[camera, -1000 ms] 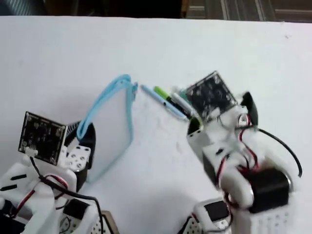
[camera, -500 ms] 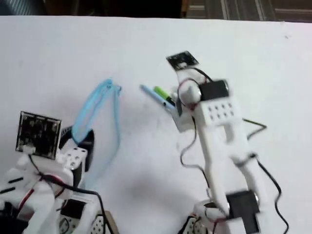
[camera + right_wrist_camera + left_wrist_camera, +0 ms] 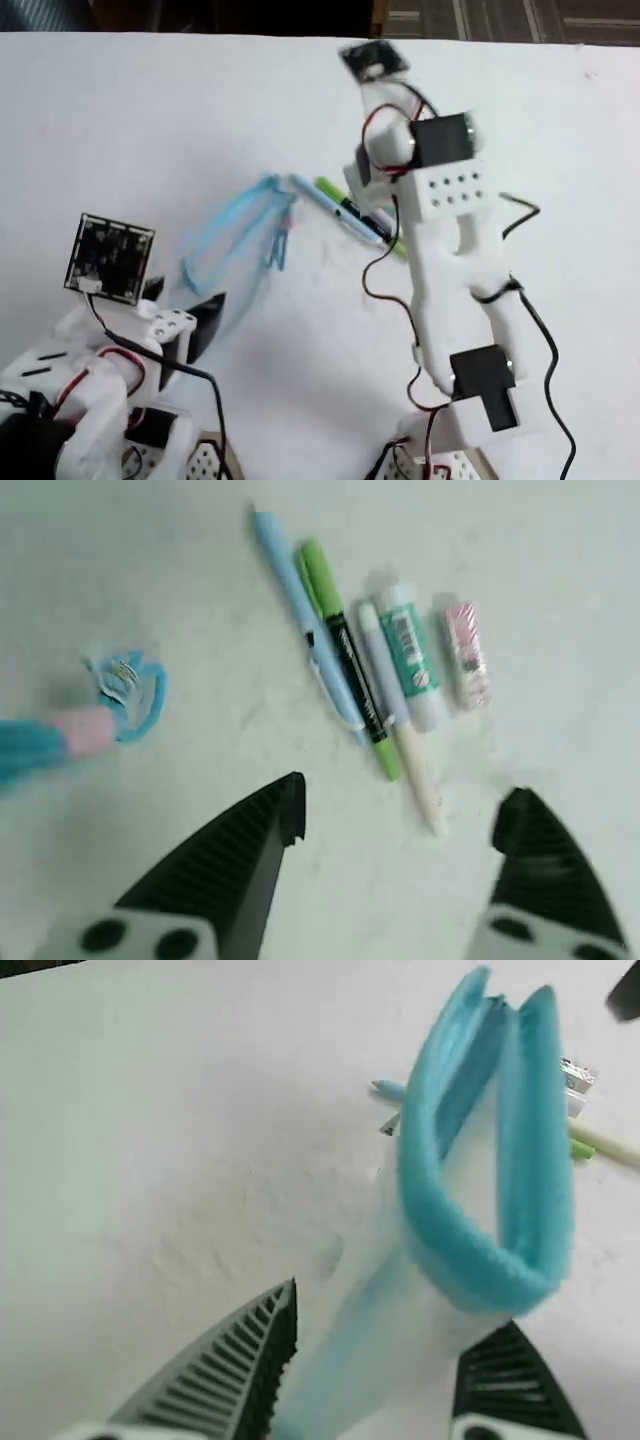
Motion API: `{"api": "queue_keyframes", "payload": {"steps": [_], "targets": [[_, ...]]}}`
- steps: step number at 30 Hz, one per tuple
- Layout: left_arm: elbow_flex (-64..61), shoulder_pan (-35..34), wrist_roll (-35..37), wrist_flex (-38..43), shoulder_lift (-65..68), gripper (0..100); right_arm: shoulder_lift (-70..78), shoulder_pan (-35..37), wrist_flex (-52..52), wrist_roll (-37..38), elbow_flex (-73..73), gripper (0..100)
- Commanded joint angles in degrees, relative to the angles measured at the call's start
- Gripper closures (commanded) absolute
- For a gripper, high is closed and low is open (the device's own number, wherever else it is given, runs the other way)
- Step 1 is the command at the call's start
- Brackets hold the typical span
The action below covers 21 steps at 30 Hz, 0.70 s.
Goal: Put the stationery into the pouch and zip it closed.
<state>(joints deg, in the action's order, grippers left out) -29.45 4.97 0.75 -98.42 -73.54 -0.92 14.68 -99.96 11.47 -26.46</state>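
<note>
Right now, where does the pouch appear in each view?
High view: pouch left of centre, beside the pens.
Left wrist view: pouch just beyond the open left claw.
Right wrist view: its blue corner and pull loop, apart from the pens.
Shared landmark: the blue pen, nearest the pouch.

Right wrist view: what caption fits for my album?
Open right gripper hovers above the stationery lined up on the white table.

My left arm point(image 3: 95, 385) sits folded low and close to its base, and my left gripper point(image 3: 395, 1360) is open, the pouch point(image 3: 425, 1200) released. My right arm point(image 3: 450, 260) stretches far forward, wrist tipped downward, my right gripper point(image 3: 405, 810) spread wide.
</note>
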Motion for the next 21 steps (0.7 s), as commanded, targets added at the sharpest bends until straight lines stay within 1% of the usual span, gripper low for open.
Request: {"api": "queue_keyframes", "payload": {"steps": [1, 4, 7, 8, 10, 12, 15, 17, 19, 21], "targets": [[1.8, -0.1, -2.5, -0.2, 0.3, 74, -4.1, 1.8, -1.5, 0.3, -9.8, 80.3], [1.8, -0.1, -3.3, -0.1, 0.3, 74, -7.3, 6.1, -1.5, -0.2, -9.5, 80.8], [1.8, -0.1, -3.3, 0.0, 0.3, 74, -9.8, 11.3, -1.5, -0.3, -4.8, 80.8], [1.8, -0.1, -3.3, 0.0, 0.3, 74, -9.9, 12.2, -1.5, -0.3, -1.9, 80.8], [1.7, -0.1, -3.3, 0.2, 0.3, 74, -8.7, 10.9, -1.4, -0.2, 5.8, 80.8], [1.7, -0.2, -3.3, 0.3, 0.3, 74, -7.6, 8.0, -1.4, -0.2, 10.9, 80.8], [1.7, -1.8, -3.2, 0.3, 0.4, 74, -7.3, 1.4, -1.3, -0.3, 9.0, 80.8], [1.9, -2.7, -3.0, 0.8, 0.4, 74, -7.9, -5.8, -1.3, -0.3, 2.2, 80.8], [2.2, -2.5, -2.8, 1.1, 0.4, 74, -8.7, -14.5, -1.3, -0.3, -5.2, 80.8], [1.8, -1.0, -2.8, 2.5, 0.5, 74, -9.7, -23.8, -1.3, -0.3, -11.4, 80.8]]}}
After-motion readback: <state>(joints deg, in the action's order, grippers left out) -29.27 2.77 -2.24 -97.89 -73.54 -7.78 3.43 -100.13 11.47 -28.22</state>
